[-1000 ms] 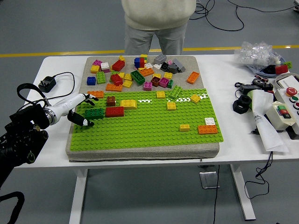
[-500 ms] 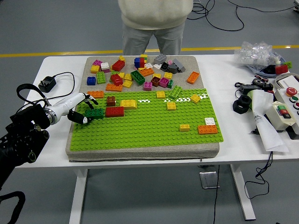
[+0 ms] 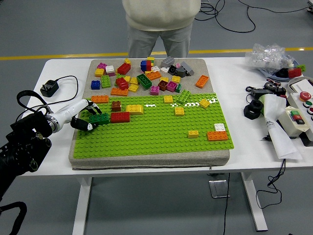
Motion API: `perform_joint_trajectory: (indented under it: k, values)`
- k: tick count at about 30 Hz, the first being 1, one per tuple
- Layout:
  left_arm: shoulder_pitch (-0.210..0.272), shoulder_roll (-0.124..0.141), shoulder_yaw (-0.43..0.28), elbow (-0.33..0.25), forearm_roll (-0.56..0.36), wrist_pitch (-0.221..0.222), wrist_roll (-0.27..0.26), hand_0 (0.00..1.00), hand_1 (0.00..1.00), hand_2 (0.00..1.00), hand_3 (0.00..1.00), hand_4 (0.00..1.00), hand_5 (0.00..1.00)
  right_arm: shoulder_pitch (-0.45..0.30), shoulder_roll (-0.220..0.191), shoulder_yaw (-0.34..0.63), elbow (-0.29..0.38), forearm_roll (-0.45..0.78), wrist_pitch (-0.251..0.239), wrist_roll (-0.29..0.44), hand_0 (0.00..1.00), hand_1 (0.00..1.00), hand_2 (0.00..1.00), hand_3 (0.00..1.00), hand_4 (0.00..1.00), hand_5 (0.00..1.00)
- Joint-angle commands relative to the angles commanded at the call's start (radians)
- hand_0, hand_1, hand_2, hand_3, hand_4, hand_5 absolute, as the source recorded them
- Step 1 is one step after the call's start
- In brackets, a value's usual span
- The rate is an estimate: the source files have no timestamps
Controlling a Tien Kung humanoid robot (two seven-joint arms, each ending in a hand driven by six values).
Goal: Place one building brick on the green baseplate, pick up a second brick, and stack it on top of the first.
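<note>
My left hand (image 3: 84, 115) has moved. A second ago it sat in about the same spot on the green baseplate (image 3: 156, 134), with its black fingertips open wider around the dark green brick (image 3: 99, 118). Now I see its fingers have closed in on the brick. Its fingers (image 3: 93, 104) are curled around the left end of that dark green brick, one finger above it and the thumb below it. My arm has moved down a little too. The person (image 3: 159, 24) at the bench's far side has shifted a tiny bit toward 9 o'clock.
</note>
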Motion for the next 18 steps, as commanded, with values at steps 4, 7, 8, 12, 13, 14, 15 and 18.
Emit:
perform_joint_trajectory:
  k: [4,7,8,12,13,14,15,18]
  values:
    - [0.007,0.003,-0.011,-0.026,0.000,-0.002,0.001,0.790,0.695,0.546,0.548,0.554,0.002,0.000,0.000,0.001,0.000,-0.001,0.000,0.000,0.791,0.749,0.788,0.760,0.922,0.638]
    - [0.013,0.008,-0.018,-0.050,-0.001,-0.006,0.002,0.789,0.685,0.544,0.549,0.557,0.002,0.000,0.000,0.002,0.000,-0.001,0.001,0.001,0.790,0.750,0.788,0.760,0.922,0.638]
    - [0.014,0.010,-0.020,-0.055,-0.001,-0.006,0.003,0.789,0.685,0.544,0.549,0.557,0.002,-0.001,0.000,0.002,0.000,-0.001,0.001,0.001,0.790,0.750,0.788,0.760,0.922,0.638]
    - [0.024,0.026,-0.018,-0.095,-0.015,-0.017,0.006,0.803,0.687,0.544,0.552,0.576,0.002,-0.001,-0.002,0.003,0.000,-0.001,0.002,0.001,0.791,0.748,0.788,0.761,0.922,0.638]
    - [0.028,0.032,-0.017,-0.109,-0.016,-0.020,0.007,0.803,0.687,0.544,0.552,0.576,0.002,-0.002,-0.003,0.004,0.000,-0.002,0.002,0.001,0.791,0.748,0.788,0.761,0.922,0.638]
    - [0.031,0.035,-0.016,-0.120,-0.017,-0.021,0.008,0.803,0.687,0.544,0.552,0.576,0.002,-0.002,-0.004,0.005,0.000,-0.004,0.003,0.000,0.791,0.748,0.788,0.761,0.922,0.638]
    - [0.033,0.037,-0.015,-0.126,-0.017,-0.022,0.009,0.803,0.687,0.544,0.552,0.576,0.002,-0.002,-0.005,0.006,0.000,-0.004,0.003,0.000,0.791,0.748,0.788,0.761,0.922,0.638]
    - [0.060,0.057,-0.023,-0.192,-0.019,-0.035,0.017,0.794,0.684,0.541,0.548,0.562,0.002,-0.002,-0.011,0.009,0.000,-0.007,0.004,0.001,0.791,0.748,0.788,0.761,0.923,0.639]
